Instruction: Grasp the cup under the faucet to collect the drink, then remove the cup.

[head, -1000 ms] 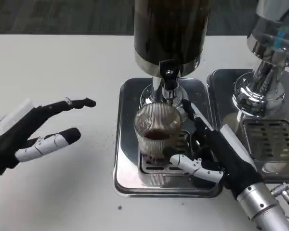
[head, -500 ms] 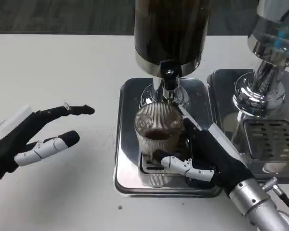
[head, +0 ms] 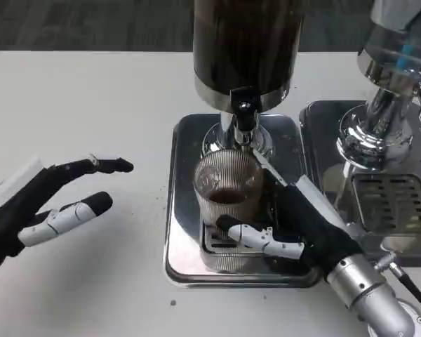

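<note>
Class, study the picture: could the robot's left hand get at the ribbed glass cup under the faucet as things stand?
Probably yes. The left hand hovers open over bare table, and the cup shows its left side free. The right hand wraps only the cup's right and front; the tray rim is low.

Second dispenser [head: 389, 91] is standing just right of the right hand on its own steel drip tray [head: 400, 203]; white table [head: 91, 98] is stretching out beyond the left hand, lightly speckled.
</note>
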